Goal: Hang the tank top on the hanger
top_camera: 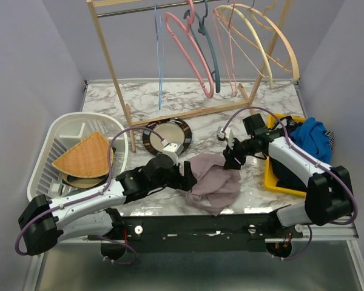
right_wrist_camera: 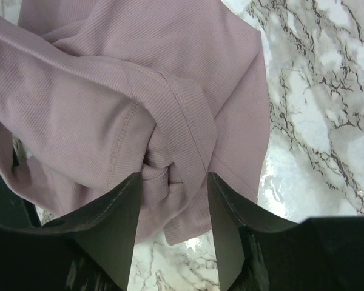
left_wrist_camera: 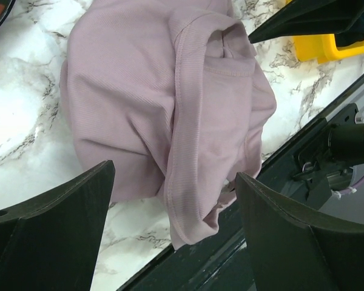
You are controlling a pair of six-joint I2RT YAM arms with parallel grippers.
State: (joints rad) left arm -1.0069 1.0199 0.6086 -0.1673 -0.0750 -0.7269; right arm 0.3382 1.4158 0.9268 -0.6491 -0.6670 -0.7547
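Observation:
The mauve tank top [top_camera: 215, 182] lies crumpled on the marble table near its front edge, between my two grippers. In the left wrist view the tank top [left_wrist_camera: 170, 103] has a fold reaching over the table's front edge. My left gripper [top_camera: 186, 176] is at its left side, and its jaws [left_wrist_camera: 175, 200] are wide open and hold nothing. My right gripper [top_camera: 231, 160] is over the garment's right upper part. It is open [right_wrist_camera: 173, 206], with its fingers on either side of a bunched fold of the tank top [right_wrist_camera: 109, 91]. The thin light-blue hanger [top_camera: 159, 60] hangs on the wooden rack at the back.
The wooden rack [top_camera: 112, 66] also carries a pink hanger [top_camera: 194, 51], a teal hanger [top_camera: 211, 51] and pale wooden hangers [top_camera: 264, 36]. A white dish rack [top_camera: 48, 160] stands at the left, a round dark dish [top_camera: 147, 138] in the middle, and a yellow bin [top_camera: 272, 179] with blue clothes [top_camera: 312, 136] at the right.

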